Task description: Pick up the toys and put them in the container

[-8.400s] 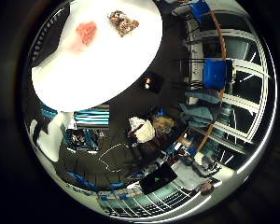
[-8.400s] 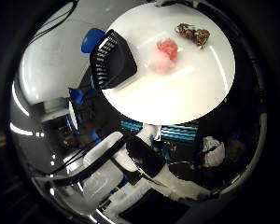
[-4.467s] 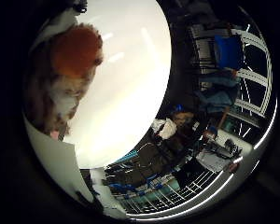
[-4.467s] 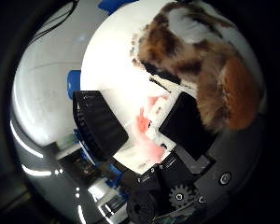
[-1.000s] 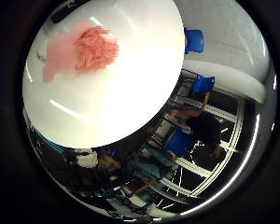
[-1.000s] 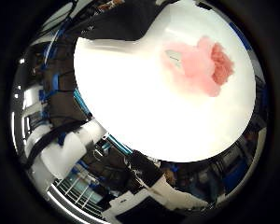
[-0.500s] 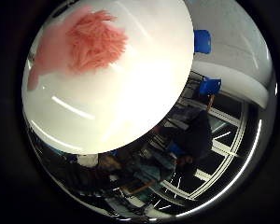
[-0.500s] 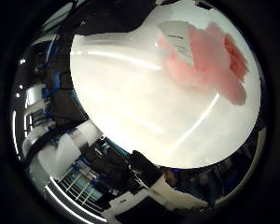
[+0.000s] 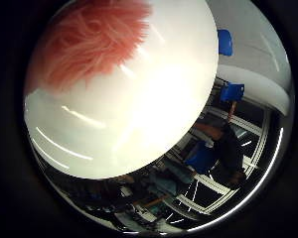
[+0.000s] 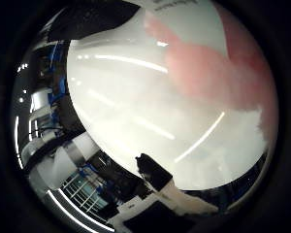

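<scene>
Pink furry toy (image 9: pixel 89 42) on white table (image 9: pixel 139 124)

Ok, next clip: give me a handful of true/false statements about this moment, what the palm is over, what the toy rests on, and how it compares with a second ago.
1. A fluffy pink toy lies on the round white table. True.
2. The pink toy fills more of both palm views than it did a second ago. True; the palm has come closer to it.
3. The pink toy already sits inside the container. False; it rests on the bare white tabletop, and no container shows around it.
4. The toy under the palm is brown and white. False; it is pink.
5. Blue chairs stand beyond the table's edge. True.
</scene>
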Robot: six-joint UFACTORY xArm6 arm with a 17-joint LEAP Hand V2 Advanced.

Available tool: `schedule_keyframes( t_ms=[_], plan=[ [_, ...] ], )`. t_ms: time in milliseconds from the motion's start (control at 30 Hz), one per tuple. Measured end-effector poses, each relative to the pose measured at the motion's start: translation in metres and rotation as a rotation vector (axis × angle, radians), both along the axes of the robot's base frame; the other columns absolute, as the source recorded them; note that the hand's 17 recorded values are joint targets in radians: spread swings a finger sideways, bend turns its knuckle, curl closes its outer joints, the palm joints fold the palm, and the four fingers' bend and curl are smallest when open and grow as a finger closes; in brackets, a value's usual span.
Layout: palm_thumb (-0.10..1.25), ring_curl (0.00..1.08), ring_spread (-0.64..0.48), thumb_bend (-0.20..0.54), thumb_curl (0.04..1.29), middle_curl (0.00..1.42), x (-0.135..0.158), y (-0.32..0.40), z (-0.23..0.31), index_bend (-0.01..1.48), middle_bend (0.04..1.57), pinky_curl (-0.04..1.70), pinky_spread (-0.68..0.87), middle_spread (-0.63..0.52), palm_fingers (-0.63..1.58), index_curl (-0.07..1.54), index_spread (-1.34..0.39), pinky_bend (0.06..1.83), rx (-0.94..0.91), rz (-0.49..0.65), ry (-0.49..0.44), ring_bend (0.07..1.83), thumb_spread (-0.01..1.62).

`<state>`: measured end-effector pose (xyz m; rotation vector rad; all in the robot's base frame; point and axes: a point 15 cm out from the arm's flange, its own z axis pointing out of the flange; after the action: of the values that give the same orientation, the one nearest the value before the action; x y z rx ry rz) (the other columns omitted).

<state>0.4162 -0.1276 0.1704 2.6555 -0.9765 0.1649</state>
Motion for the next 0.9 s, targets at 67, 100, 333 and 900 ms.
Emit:
schedule_keyframes(
  t_ms=[67,100,333,900],
  plan=[
    [0.52,0.26,0.12,-0.019,0.30,0.34,0.001,-0.002,-0.001,0.19,0.29,0.28,0.37,-0.09,0.25,0.28,-0.37,0.34,0.001,-0.003,0.001,0.29,1.02],
    [0.53,0.27,0.07,-0.018,0.31,0.35,0.002,-0.004,0.001,0.19,0.32,0.27,0.35,-0.13,0.36,0.29,-0.36,0.32,0.000,-0.005,-0.004,0.32,1.03],
    [0.67,0.50,-0.31,-0.011,0.35,0.60,0.009,-0.016,0.017,0.44,0.81,0.41,-0.45,-0.32,1.36,0.51,-0.42,0.78,-0.008,-0.023,-0.015,0.94,1.09],
    [1.05,0.79,-0.24,-0.014,0.59,0.89,-0.029,-0.019,0.123,1.05,1.31,0.92,-0.19,-0.19,1.05,0.96,-0.28,1.33,0.166,-0.173,0.183,1.37,1.03]
  ],
)
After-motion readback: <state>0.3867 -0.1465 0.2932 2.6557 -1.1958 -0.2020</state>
